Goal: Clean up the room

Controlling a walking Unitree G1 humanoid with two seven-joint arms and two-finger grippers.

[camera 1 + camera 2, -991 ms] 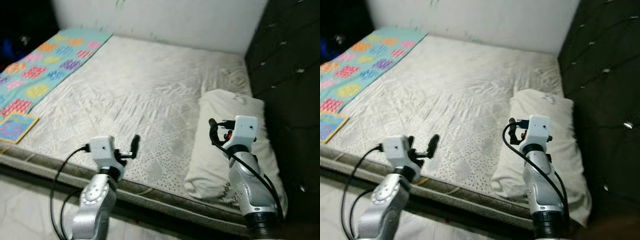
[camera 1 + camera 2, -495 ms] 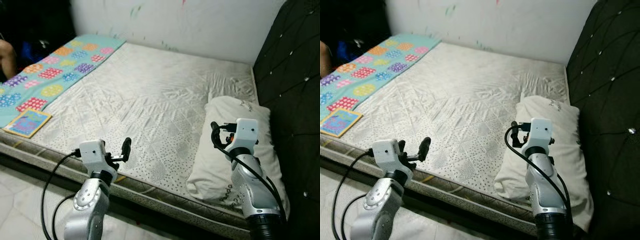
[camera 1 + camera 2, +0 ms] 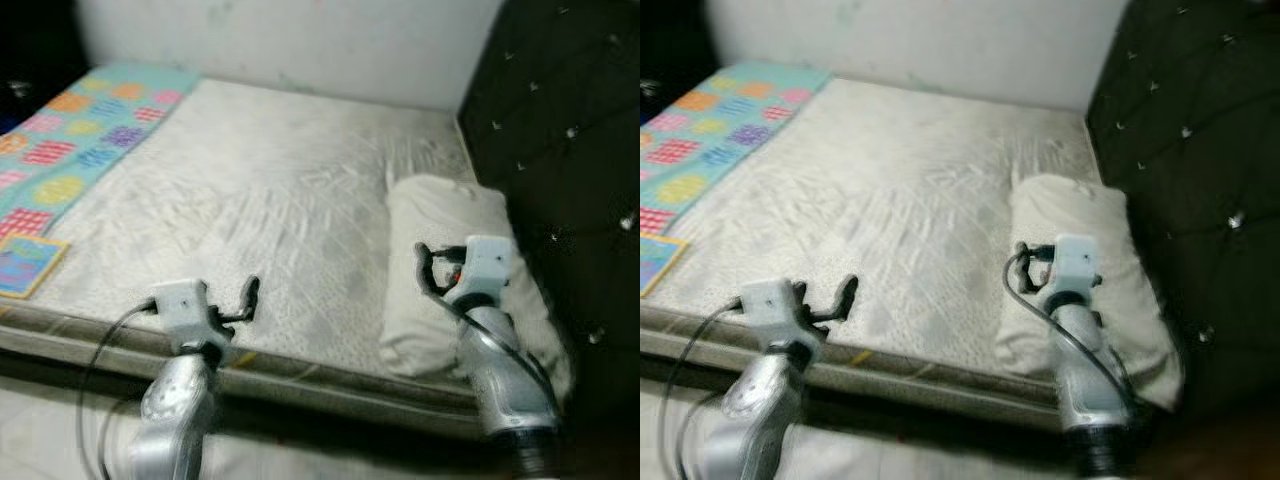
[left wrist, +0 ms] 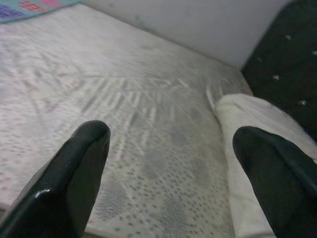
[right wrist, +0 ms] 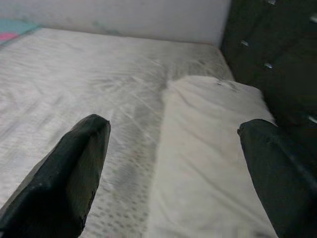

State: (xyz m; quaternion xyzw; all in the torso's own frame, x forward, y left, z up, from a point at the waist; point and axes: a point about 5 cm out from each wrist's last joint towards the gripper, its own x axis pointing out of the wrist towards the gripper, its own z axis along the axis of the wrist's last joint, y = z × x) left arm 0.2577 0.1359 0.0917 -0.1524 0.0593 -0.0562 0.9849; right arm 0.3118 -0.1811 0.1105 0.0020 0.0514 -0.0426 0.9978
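Compared with half a second ago, the whole view has swung and blurred, so the camera has moved; both arms keep the same raised pose over the near edge of the bed. The left gripper (image 4: 168,163) is held with its two black fingers (image 4: 74,168) spread wide and nothing between them, above the near edge of the white quilted mattress (image 3: 270,200). The right gripper (image 5: 173,168) is likewise spread wide and empty, hovering over the near end of the cream rumpled pillow (image 3: 450,240). That pillow lies along the right side of the mattress, just beside the dark tufted headboard (image 3: 560,130) with its shiny buttons. On the far left of the bed lies a turquoise blanket with coloured patches (image 3: 75,130), and near its near end a flat blue and yellow picture book (image 3: 25,265) rests on the mattress's left edge. A pale wall (image 3: 290,40) runs along the far side of the bed. Black cables loop from each silver arm.
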